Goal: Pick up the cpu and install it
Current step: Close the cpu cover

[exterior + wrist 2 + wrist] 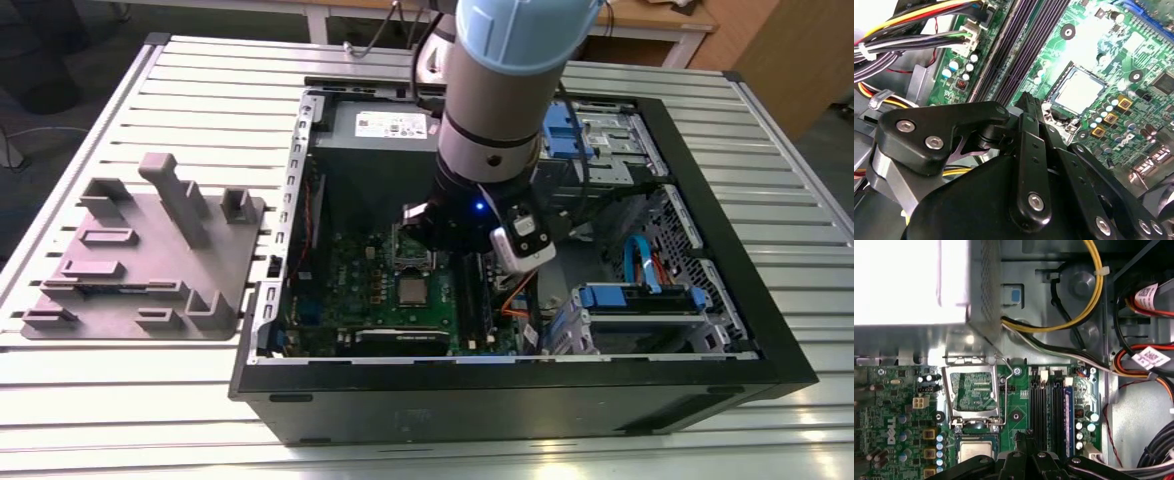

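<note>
White lettering (889,432) stands on the green motherboard (1018,399), well to one side of the jaws. Off their other side, two white tags (1149,358) on the cables (1121,357) carry print too small to read. So does the white label (378,124) on the grey box (342,135) beyond them.
</note>
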You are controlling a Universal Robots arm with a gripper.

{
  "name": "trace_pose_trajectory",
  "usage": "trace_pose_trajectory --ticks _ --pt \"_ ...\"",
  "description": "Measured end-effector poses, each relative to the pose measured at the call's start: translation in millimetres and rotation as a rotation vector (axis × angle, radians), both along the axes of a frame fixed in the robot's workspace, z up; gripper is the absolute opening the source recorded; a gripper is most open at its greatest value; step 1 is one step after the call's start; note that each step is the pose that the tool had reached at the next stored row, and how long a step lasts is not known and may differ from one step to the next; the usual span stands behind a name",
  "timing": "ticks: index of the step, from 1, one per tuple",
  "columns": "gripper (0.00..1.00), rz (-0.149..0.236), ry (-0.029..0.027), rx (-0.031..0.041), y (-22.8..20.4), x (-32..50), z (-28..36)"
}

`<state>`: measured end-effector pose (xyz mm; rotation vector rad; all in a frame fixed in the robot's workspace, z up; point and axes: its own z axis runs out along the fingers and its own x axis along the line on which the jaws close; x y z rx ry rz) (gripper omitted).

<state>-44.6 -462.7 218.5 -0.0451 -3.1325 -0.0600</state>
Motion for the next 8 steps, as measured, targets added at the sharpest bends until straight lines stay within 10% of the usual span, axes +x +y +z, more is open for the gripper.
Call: trace_pose_trajectory --ticks 8 --pt "0.11 0.0 0.0001 0.0 13.0 0.8 -0.1"
